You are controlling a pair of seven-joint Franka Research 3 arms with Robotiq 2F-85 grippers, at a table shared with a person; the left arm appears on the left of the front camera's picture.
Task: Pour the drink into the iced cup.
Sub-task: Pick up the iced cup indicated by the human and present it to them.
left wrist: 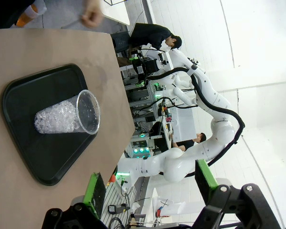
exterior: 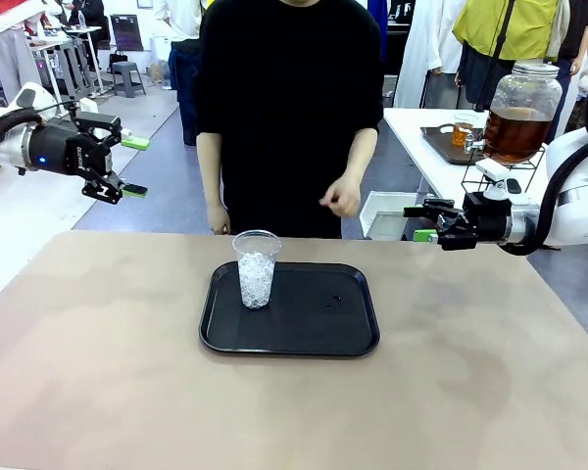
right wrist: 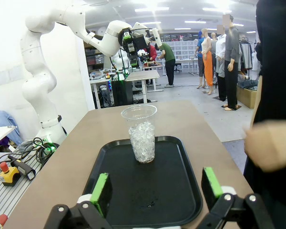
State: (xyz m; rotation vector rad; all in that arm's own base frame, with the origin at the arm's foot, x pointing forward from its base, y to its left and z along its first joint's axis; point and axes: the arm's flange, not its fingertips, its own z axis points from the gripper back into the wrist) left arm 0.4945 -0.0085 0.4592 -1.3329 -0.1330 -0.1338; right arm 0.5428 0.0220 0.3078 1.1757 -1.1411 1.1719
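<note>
The iced cup [exterior: 256,269], clear plastic and mostly full of ice, stands upright on the left part of a black tray [exterior: 323,333]. The drink [exterior: 514,134] is amber liquid in a large glass dispenser jar with a spigot, on a white side table at the back right. My left gripper [exterior: 133,167] hovers open above the table's far left corner, well away from the cup. My right gripper [exterior: 418,222] hangs open beyond the far right edge, below the jar. The cup [left wrist: 66,116] [right wrist: 142,131] shows ahead of each open gripper [left wrist: 150,186] [right wrist: 156,188].
A person in black stands at the far side, one hand [exterior: 345,196] held loosely above the table edge behind the tray. A small spot of liquid [exterior: 333,301] lies on the tray's right half. The tabletop [exterior: 98,372] around the tray is bare.
</note>
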